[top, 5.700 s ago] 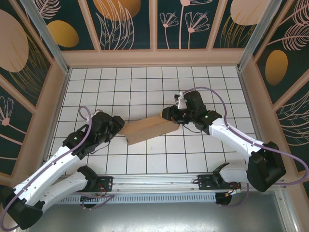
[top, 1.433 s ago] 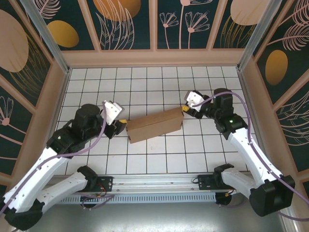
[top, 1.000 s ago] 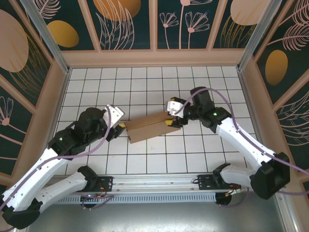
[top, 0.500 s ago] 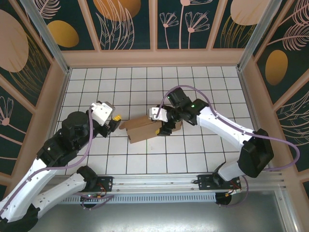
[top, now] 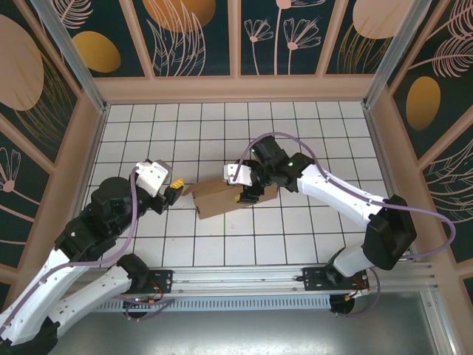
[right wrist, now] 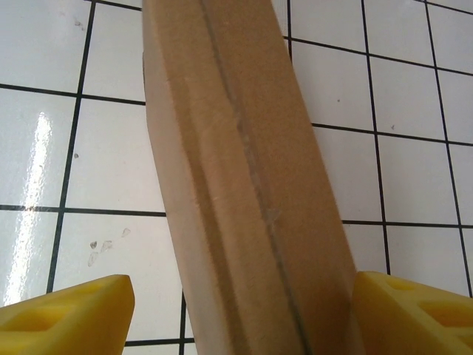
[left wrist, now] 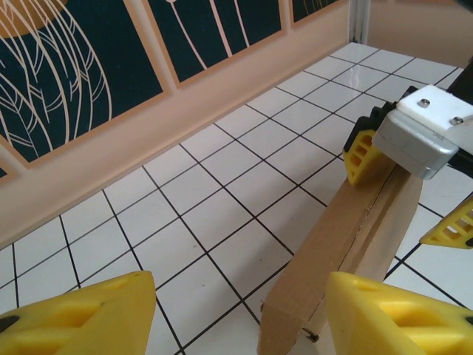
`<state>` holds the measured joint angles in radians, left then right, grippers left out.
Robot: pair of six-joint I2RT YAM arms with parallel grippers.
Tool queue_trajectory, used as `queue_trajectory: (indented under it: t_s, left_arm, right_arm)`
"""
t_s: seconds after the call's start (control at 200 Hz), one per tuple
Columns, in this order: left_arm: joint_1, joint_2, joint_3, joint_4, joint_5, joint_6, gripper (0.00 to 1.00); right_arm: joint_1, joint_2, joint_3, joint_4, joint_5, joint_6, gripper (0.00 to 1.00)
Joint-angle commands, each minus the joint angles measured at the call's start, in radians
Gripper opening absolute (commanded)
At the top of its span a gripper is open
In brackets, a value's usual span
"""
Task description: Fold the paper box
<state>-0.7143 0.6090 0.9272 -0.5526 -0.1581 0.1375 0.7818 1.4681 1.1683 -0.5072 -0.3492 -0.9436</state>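
I see a white gridded tabletop (top: pixel 207 126). Dark leaf-patterned wall panels (top: pixel 192 52) in pale wood frames enclose three sides.

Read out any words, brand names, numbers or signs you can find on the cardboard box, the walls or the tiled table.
There is no text to read anywhere in these pictures.
The paper box: plain brown cardboard, only crease lines, no print.
The wall panels: drawn leaves, flowers and orange ovals, no letters.
The tiled table: a black grid on white, nothing written.
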Motion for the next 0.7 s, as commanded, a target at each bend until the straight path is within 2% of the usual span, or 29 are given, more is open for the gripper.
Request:
queue_trajectory:
  t_s: [0.0,0.23,0.365,0.621,0.696]
  left_arm:
    - [-0.003,-0.006,-0.017,0.042,0.003,-0.014,0.62]
    - [-0.003,0.008,-0.014,0.053,0.011,-0.013,0.62]
    - [-0.003,0.008,-0.015,0.058,0.023,-0.02,0.62]
    - [-0.002,-0.013,-0.003,0.04,0.028,-0.029,0.63]
    - [-0.004,-0.014,0.002,0.037,0.025,-0.029,0.63]
  right_arm:
    - [0.014,-0.056,-0.043,0.034,0.029,0.014,0.78]
    - [-0.003,-0.092,-0.03,0.067,0.027,0.021,0.78]
    - [-0.022,-0.047,0.001,0.053,0.026,0.016,0.82]
    - [-0.034,0.056,0.029,-0.044,-0.039,0.022,0.83]
    - [-0.037,0.068,0.01,-0.033,-0.021,0.022,0.82]
